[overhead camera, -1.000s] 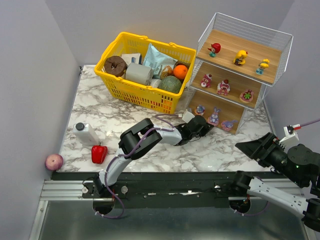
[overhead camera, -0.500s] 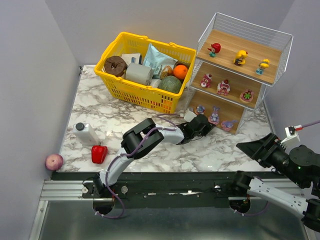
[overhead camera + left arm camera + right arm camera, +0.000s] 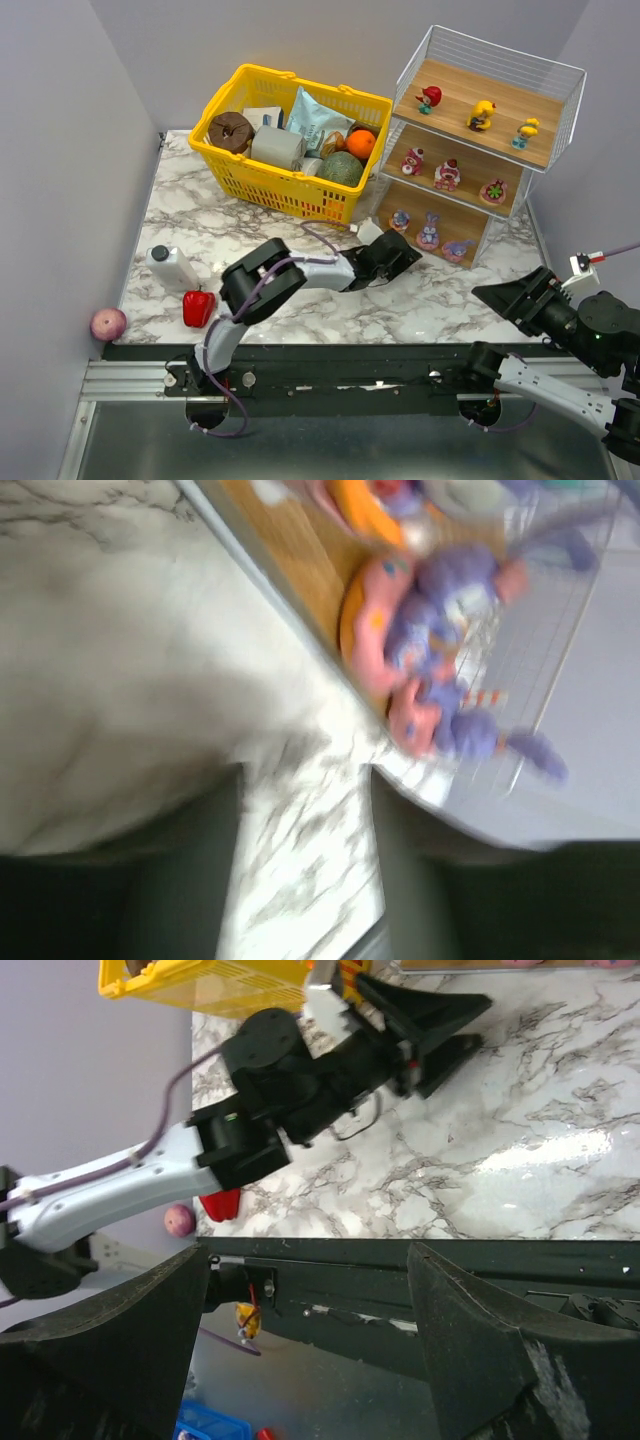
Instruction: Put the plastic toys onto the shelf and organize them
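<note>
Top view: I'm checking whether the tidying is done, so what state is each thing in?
shelf: upright, three toys on each tier.
plastic toys: all nine on the shelf.
left gripper: open, empty, at the bottom tier's front.
right gripper: open, empty.
yellow basket: upright, full of groceries.
red pepper: loose on the table.

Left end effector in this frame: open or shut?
Open. In the left wrist view the left end effector has its two dark fingers apart, with only white marble tabletop between them and nothing gripped.
</note>
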Robot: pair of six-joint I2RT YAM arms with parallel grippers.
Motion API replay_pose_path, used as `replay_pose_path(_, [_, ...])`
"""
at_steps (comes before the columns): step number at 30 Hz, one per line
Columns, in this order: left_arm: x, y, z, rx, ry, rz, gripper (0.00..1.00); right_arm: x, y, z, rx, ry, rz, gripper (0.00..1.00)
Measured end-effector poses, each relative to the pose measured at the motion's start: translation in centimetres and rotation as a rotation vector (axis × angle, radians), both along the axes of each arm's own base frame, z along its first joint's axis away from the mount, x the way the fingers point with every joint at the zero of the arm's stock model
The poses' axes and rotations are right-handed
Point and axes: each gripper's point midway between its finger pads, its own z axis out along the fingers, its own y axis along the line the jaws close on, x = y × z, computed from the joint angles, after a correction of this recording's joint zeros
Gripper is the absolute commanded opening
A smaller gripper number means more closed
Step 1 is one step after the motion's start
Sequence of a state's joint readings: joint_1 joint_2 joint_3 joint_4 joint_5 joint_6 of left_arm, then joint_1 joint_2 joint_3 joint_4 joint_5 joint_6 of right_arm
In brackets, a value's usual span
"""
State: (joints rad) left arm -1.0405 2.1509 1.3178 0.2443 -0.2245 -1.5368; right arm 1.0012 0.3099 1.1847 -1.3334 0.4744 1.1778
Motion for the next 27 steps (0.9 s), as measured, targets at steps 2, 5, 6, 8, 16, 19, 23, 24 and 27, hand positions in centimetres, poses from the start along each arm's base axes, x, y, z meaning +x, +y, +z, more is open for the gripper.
replay_pose_path(2, [-1.5,2.2,1.8,0.060,-0.024,-0.038,0.94,0.1,0.1,0.0,-0.006,0.003,-0.001,0.96])
replay_pose_path(5, [-3.4,5.4,5.4,0.134,-0.089,-0.089,0.99,0.4,0.3,-0.1,-0.029,0.010,-0.005,1.00])
replay_pose_path(6, [-3.9,6.4,6.9,0.160,-0.120,-0.103,0.99,0.5,0.5,-0.1,-0.041,0.014,-0.005,1.00])
replay_pose_path(8, [-4.6,7.8,9.6,0.195,-0.178,-0.126,0.99,0.8,0.8,-0.3,-0.068,0.021,-0.004,1.00])
replay_pose_path(16, [-8.4,14.3,15.8,0.401,-0.325,-0.210,0.99,1.6,0.4,-0.1,-0.119,-0.001,-0.033,1.00])
replay_pose_path(19, [-9.3,17.8,18.2,0.444,-0.364,-0.194,0.99,1.7,-0.5,0.6,-0.118,-0.038,-0.052,1.00])
replay_pose_path(23, [-10.0,22.9,23.8,0.431,-0.489,-0.145,0.99,1.8,-1.9,2.8,-0.096,-0.104,-0.091,1.00])
replay_pose_path(24, [-10.3,24.0,25.6,0.410,-0.527,-0.129,0.99,1.8,-2.3,3.4,-0.090,-0.118,-0.102,1.00])
replay_pose_path(27, [-10.9,27.3,31.1,0.350,-0.655,-0.079,0.99,2.0,-3.1,4.7,-0.083,-0.152,-0.128,1.00])
